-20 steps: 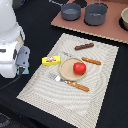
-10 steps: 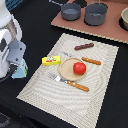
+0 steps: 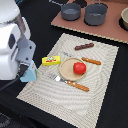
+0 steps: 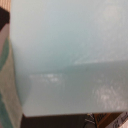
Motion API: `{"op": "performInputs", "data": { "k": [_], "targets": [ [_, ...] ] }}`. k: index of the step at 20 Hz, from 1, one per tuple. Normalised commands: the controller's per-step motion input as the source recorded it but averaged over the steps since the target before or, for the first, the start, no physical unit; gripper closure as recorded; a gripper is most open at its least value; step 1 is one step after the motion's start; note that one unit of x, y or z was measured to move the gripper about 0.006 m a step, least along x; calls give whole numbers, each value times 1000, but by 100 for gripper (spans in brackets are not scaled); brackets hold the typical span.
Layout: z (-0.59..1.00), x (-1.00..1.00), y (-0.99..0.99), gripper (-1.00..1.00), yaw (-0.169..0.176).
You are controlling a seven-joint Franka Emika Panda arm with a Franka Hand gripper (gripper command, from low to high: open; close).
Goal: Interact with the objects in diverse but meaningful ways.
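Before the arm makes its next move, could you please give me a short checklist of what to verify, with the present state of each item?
1. Pale blue carton at the end effector: ok, it is held by the arm at the placemat's edge and fills the wrist view.
2. Firm hold on the carton: ok, the gripper is closed on it.
3. Red tomato resting on the small plate: ok.
4. Yellow block apart from the carton: ok, a gap shows.
5. Bare placemat available for setting down: ok, the near part is bare.
6. Grey pots away from the arm: ok.
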Motion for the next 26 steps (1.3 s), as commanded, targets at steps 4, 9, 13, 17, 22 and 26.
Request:
{"op": "performInputs", "data": {
  "k": [4,9,13,17,22,26],
  "targets": [
    [190,929,-181,100,-53],
    [115,925,-184,100,-53],
    [172,941,-156,100,-57],
    [86,913,-136,100,-67],
    [0,870,-22,100,-83],
    [0,861,0,100,-76]
  ]
}}
